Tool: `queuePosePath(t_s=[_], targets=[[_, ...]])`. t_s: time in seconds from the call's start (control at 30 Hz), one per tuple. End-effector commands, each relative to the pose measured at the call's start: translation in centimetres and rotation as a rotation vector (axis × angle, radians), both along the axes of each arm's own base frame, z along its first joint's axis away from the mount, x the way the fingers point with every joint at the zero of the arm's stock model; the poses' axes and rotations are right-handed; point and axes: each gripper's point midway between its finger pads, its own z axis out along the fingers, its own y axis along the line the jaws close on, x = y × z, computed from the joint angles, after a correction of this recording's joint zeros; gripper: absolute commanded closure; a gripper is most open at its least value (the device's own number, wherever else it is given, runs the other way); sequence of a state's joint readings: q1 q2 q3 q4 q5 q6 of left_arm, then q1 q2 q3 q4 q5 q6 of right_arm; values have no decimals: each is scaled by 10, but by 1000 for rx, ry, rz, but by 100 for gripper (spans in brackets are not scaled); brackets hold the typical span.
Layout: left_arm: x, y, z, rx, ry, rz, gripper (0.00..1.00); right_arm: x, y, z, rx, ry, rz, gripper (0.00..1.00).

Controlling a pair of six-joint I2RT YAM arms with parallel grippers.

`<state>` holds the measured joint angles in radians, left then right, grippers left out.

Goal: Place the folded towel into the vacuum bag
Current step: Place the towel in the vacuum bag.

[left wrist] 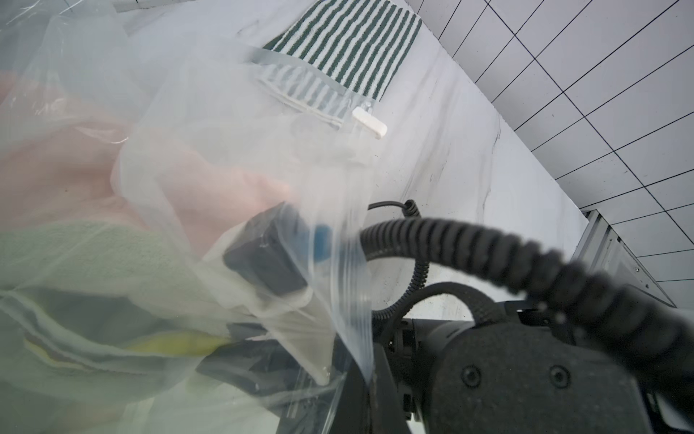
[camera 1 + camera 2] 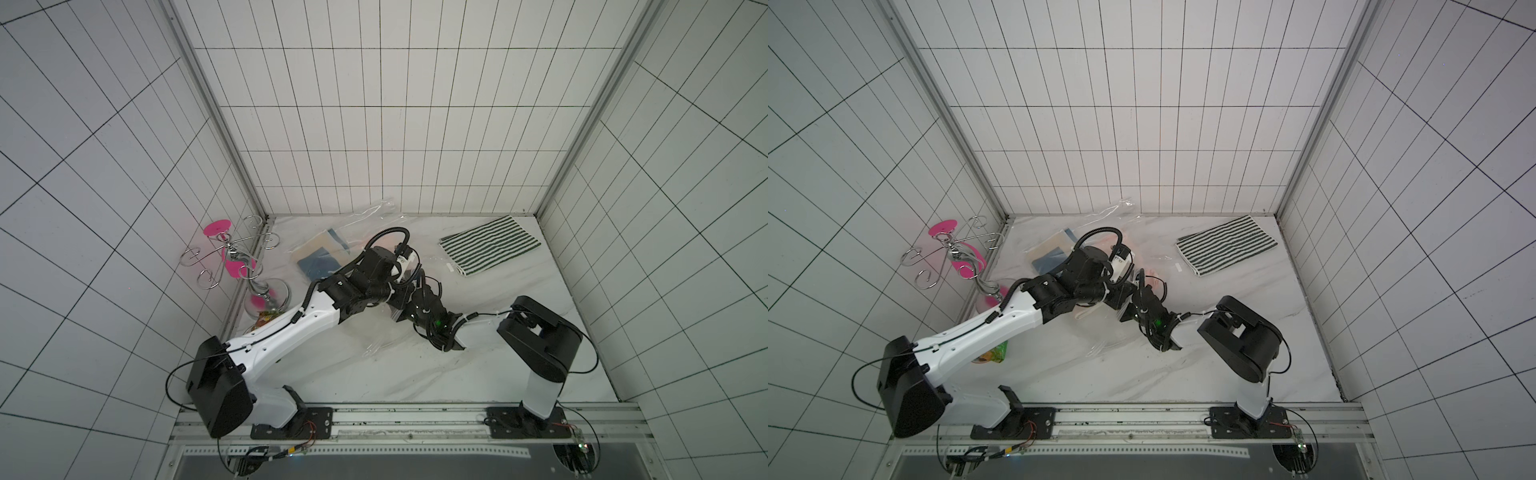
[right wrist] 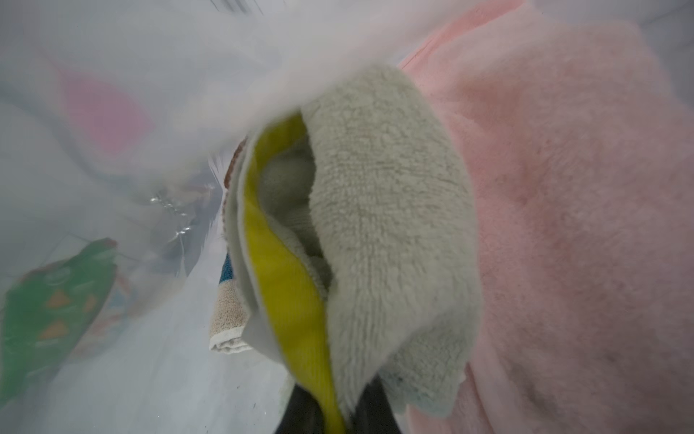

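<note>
Found bag (image 2: 370,220) crumpled on table (image 2: 415,374), left of centre, reaching toward the back wall in both top views.

Logged left gripper (image 2: 409,270) above the bag's middle, jaws clenched on a fold of film. Confirmed in left wrist view by clear plastic draped close across the lens, with zip strip (image 1: 308,109) and white slider (image 1: 370,122) beyond.

Logged right gripper (image 3: 334,409) reaching in under the left wrist, hidden there in top views. Found its jaws grasping towel (image 3: 375,225): grey-green pile, yellow trim, folded over.

Placed towel inside bag by right wrist view, with film blurred around it and pink towel (image 3: 563,225) touching one side. Could not tell from top views how deep.

Made out blue cloth (image 2: 322,266) through the film at the bag's left end.

Noted striped towel (image 2: 490,245) flat on table near the back right corner, outside bag, well apart from both grippers.

Noted wire stand (image 2: 230,251) with pink discs against the left wall, just beside bag, and green packet (image 2: 266,320) near its foot.
</note>
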<state>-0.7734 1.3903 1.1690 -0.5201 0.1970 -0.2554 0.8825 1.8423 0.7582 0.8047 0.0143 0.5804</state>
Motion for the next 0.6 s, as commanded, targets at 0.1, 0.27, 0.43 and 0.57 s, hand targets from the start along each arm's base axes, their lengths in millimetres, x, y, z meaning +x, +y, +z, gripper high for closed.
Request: queuePosePath(t_s=[0.1, 0.27, 0.43, 0.57], targets=[[-4, -16, 25, -65, -30, -53, 100, -10, 60, 47, 89, -71, 233, 100], [-3, -14, 23, -52, -35, -45, 100, -15, 57, 47, 108, -67, 298, 100], [-5, -12, 26, -58, -43, -46, 100, -40, 53, 80, 85, -135, 395, 100], [-1, -7, 31, -49, -78, -32, 100, -40, 68, 41, 54, 3, 521, 100]])
